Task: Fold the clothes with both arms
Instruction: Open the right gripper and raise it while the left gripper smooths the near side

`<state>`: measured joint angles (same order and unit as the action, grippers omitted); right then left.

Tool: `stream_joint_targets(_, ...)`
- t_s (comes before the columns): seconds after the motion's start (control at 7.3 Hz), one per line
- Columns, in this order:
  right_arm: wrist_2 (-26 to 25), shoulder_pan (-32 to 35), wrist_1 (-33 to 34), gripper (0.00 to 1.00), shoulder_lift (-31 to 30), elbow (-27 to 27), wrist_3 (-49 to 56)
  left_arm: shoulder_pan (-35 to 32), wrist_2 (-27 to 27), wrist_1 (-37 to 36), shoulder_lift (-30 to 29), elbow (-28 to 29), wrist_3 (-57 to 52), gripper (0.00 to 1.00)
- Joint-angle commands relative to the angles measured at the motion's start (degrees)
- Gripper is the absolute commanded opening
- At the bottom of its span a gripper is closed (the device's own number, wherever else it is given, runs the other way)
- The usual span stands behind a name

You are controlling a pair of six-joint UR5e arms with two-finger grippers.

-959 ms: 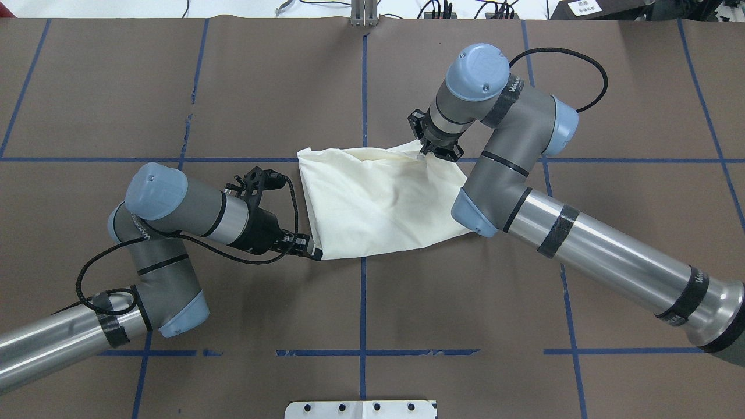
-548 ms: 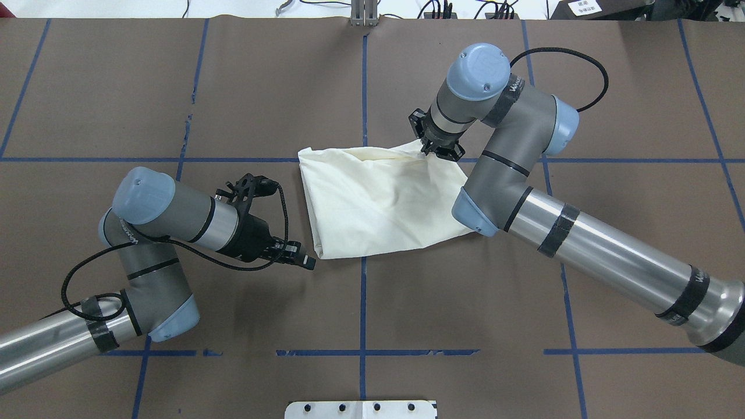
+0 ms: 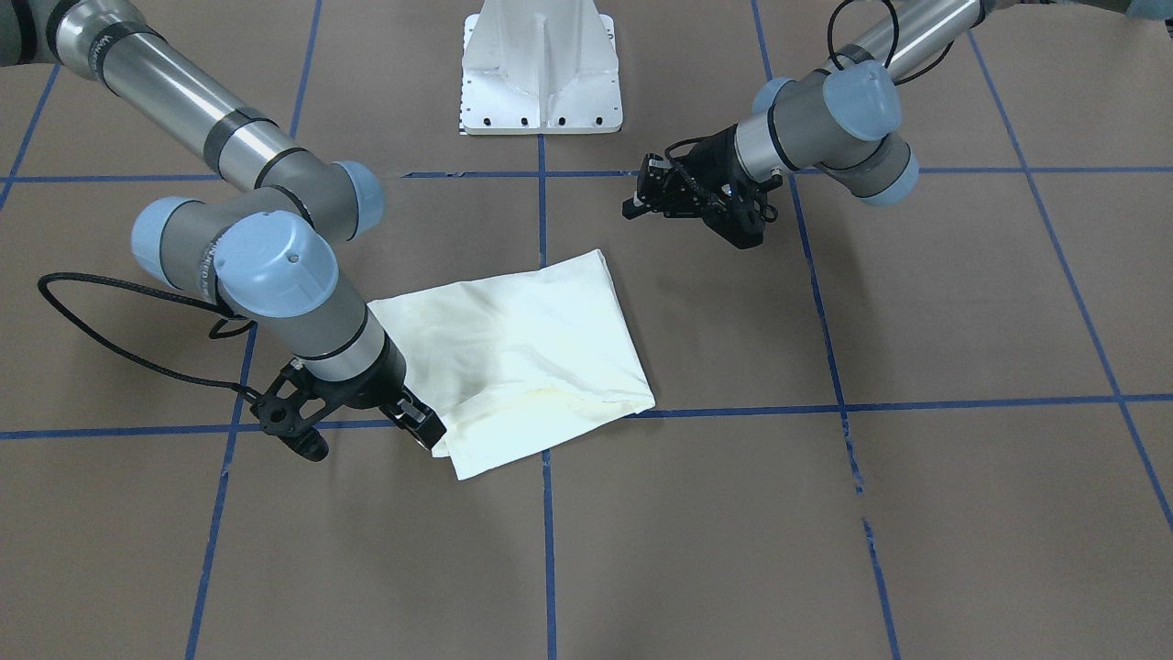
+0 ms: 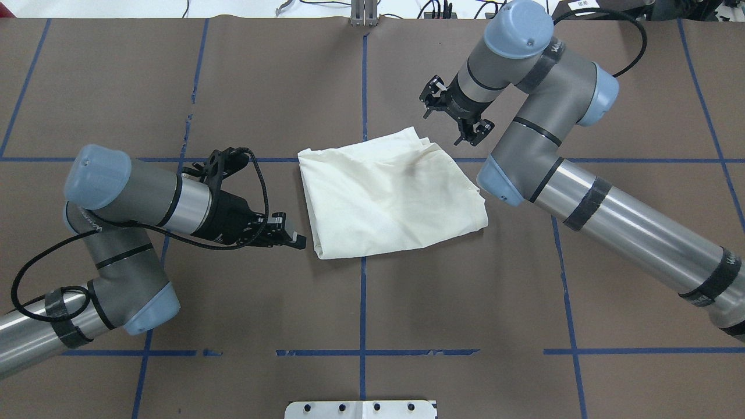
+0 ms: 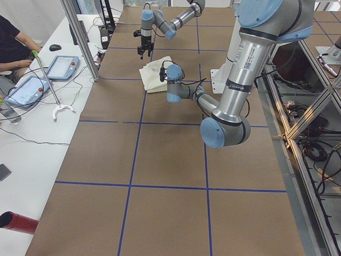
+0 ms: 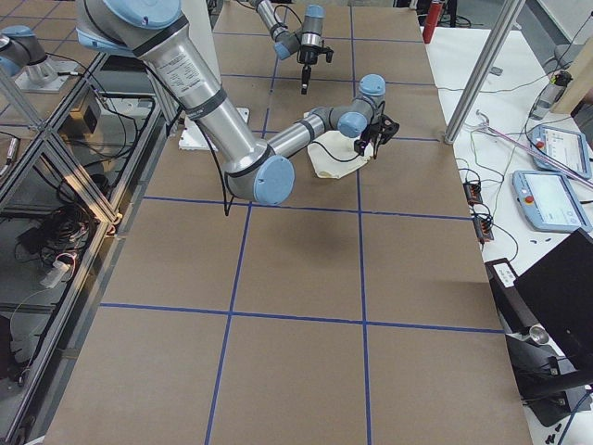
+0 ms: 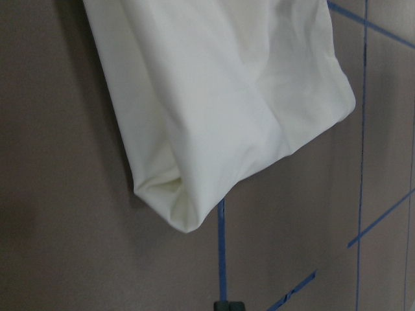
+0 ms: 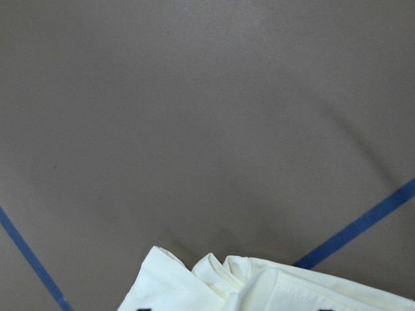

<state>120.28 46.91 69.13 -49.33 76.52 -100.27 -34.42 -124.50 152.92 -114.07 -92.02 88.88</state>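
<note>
The clothes are one cream shirt (image 4: 390,198), folded into a rough square at the table's middle, plain side up (image 3: 522,348). My left gripper (image 4: 298,240) hovers just left of its near-left corner without touching it. In the left wrist view the fingertips (image 7: 227,304) meet at the bottom edge, shut on nothing, and the rounded shirt corner (image 7: 220,97) lies ahead. My right gripper (image 4: 454,116) is raised beyond the shirt's far-right corner and holds nothing. Its wrist view shows mostly bare table, the layered shirt corner (image 8: 259,285) low in the frame, with the fingertips spread at the frame's bottom edge, open.
Blue tape lines (image 4: 363,302) grid the brown table cover. The white pedestal base (image 3: 541,82) stands at the robot's side. Past the far edge, a person (image 5: 10,42) sits at a side bench with tablets (image 6: 547,199) and cables.
My right gripper let go of the shirt's far corner and lifted away toward the far side; that corner now lies flat. My left gripper drew back left from the near-left corner.
</note>
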Motion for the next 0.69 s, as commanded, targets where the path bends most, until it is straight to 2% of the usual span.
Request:
stream_joint_targets(0.0, 1.62, 0.72, 0.04, 1.0, -4.69, 5.46, 3.56, -0.21, 7.59, -5.17, -5.71, 2.96, 0.5, 0.0)
stream_joint_targets(0.27, 1.36, 0.9, -0.05, 1.0, -7.0, 7.33, 4.73, 0.31, 10.85, -5.17, -8.61, 8.93, 0.33, 0.0)
stream_joint_targets(0.55, 1.27, 0.81, -0.05, 1.0, -7.18, 7.33, 4.73, 1.1, 10.95, -5.26, -8.54, 10.36, -0.55, 0.0)
